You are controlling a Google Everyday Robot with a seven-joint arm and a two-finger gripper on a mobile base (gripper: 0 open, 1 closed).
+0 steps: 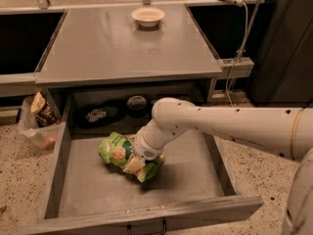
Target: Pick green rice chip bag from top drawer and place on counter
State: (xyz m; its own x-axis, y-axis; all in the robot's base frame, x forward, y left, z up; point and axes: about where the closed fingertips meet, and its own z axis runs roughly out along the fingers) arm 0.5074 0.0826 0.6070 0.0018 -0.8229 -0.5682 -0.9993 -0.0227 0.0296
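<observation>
The green rice chip bag (116, 151) is lying crumpled near the middle of the open top drawer (195, 173). Its right end is being covered by the gripper (139, 161), which is being held down onto it. The bag is being gripped. The white arm (234, 126) is being extended in from the right. Above the drawer, a small bowl (147, 16) is being borne by the counter (98, 48) near its back edge.

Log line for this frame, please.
claw: inside top drawer, against green rice chip bag | placement: not yet on counter | other: white bowl at counter's far end
</observation>
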